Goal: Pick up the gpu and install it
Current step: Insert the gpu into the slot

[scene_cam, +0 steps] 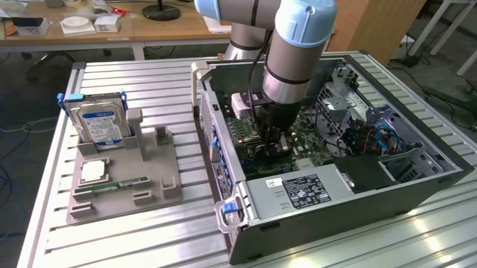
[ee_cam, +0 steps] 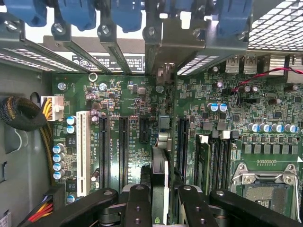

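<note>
**Card held edge-on over the motherboard inside the open case**

The arm (scene_cam: pixel 294 50) reaches down into the open computer case (scene_cam: pixel 417 184), which lies on its side on the slatted desk (scene_cam: pixel 149 245). The gripper (scene_cam: pixel 273 146) is low inside the case, just above the motherboard (scene_cam: pixel 309 151). In the wrist view the black fingers (ee_cam: pixel 137 203) are closed on the gpu (ee_cam: pixel 160 175), one on each face. The card is seen edge-on as a thin upright strip. It stands over the green board between the long black expansion slots (ee_cam: pixel 123 146), in line with the metal bracket bay (ee_cam: pixel 165 52) at the case wall. Whether its lower edge already touches a slot cannot be told. Blue slot latches (ee_cam: pixel 123 14) run along that wall. A CPU socket (ee_cam: pixel 265 184) lies to one side of the card.

On the exterior view's left, outside the case, a grey fixture (scene_cam: pixel 123 178) sits on the desk. It holds a hard drive (scene_cam: pixel 100 125) upright, a memory stick (scene_cam: pixel 123 184) standing on its long edge, and a square chip (scene_cam: pixel 95 170). A power supply (scene_cam: pixel 298 192) with a black label occupies the near end of the case.
</note>
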Robot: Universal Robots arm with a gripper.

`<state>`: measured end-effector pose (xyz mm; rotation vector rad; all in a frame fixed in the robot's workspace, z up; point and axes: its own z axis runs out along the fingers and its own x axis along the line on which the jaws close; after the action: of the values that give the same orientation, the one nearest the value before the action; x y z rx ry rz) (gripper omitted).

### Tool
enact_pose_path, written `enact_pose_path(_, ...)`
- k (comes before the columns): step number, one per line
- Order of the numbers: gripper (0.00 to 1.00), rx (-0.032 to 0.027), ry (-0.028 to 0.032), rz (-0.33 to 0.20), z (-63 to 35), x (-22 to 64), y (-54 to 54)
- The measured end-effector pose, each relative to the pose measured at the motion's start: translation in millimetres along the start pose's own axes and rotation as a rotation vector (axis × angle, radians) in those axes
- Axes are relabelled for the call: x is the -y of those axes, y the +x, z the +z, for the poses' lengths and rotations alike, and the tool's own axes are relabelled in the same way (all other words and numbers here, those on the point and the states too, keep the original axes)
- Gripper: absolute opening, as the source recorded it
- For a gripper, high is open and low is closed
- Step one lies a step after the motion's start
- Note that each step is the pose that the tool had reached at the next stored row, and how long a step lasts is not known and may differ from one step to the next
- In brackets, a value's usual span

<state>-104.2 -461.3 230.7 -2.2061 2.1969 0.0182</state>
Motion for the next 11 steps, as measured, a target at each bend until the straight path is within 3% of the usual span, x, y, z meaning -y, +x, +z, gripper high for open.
enact_pose_path(11, 0.26, -0.0002, -0.0003, 0.0, 2.6, -1.1, 0.1)
